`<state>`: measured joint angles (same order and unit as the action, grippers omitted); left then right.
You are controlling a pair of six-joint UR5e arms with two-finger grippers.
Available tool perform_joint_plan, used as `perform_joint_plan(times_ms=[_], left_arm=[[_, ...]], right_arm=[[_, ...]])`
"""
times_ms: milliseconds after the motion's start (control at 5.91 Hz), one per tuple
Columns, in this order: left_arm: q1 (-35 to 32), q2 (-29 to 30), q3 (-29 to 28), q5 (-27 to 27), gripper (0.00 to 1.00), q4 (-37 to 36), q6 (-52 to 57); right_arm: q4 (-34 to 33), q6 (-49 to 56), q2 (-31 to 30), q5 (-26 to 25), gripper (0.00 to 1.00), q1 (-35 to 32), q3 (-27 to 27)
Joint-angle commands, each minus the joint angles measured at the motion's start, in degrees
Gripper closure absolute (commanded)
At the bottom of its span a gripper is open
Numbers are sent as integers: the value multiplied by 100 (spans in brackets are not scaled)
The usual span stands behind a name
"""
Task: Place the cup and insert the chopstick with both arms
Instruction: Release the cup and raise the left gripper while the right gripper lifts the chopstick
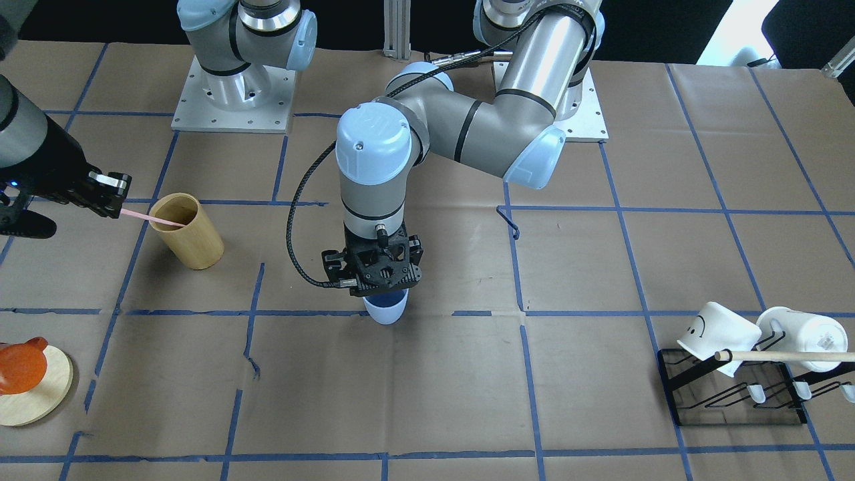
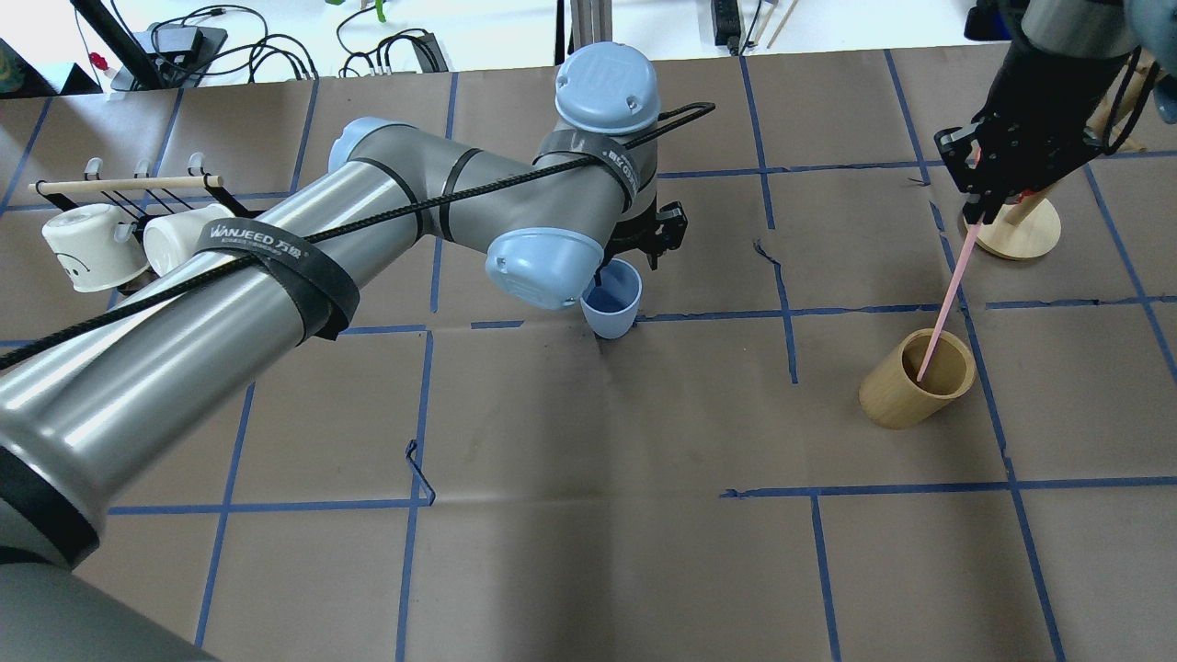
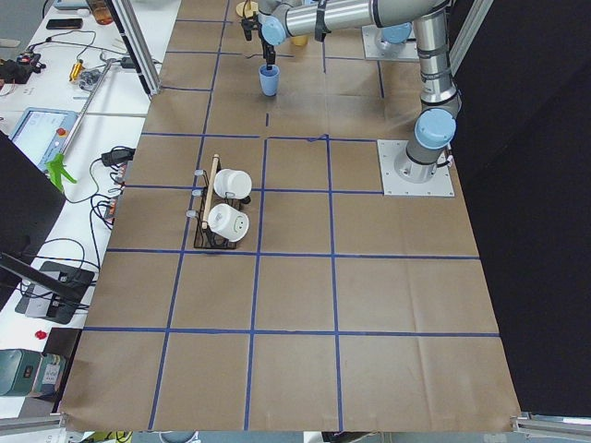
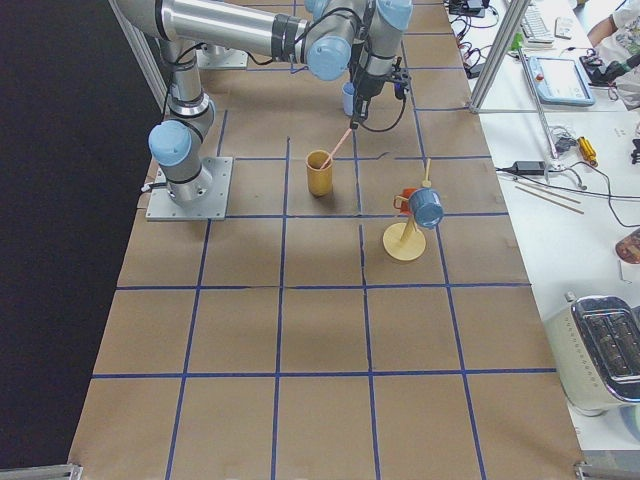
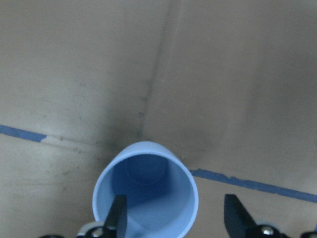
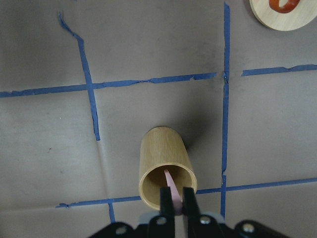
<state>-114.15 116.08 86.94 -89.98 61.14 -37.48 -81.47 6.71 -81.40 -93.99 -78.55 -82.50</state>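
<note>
The light-blue cup (image 1: pixel 387 308) stands upright on the brown paper near the table's middle, also in the overhead view (image 2: pixel 611 308). My left gripper (image 5: pixel 173 218) hangs right over it, open: both fingers are above the rim, clear of the wall. My right gripper (image 2: pixel 977 207) is shut on the upper end of the thin pink chopstick (image 2: pixel 947 294). The stick slants down with its lower end inside the tan wooden cylinder (image 2: pixel 915 382), as the right wrist view (image 6: pixel 171 183) shows.
A black rack (image 1: pixel 735 394) with two white mugs and a long wooden rod (image 1: pixel 788 356) stands on my left side. A round wooden stand (image 2: pixel 1016 234) with an orange object (image 1: pixel 20 367) is behind the cylinder on my right. Blue tape lines grid the paper.
</note>
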Motion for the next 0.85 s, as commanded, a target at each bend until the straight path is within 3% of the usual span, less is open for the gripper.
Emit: perform_joint_plan(times_ms=[0,508,677], left_arm=[[303,-573,-63,41,21,675,720],[1374,-2225,-63,199,17,2644,3310],[1595,-2500,-63,182,2,2893,3527]], right_arm=[[691,6,-68,12,94,-20,767],[755,-125,-289,30,94,-502,1323],[703,-439,-254,169,95,-660,1420]])
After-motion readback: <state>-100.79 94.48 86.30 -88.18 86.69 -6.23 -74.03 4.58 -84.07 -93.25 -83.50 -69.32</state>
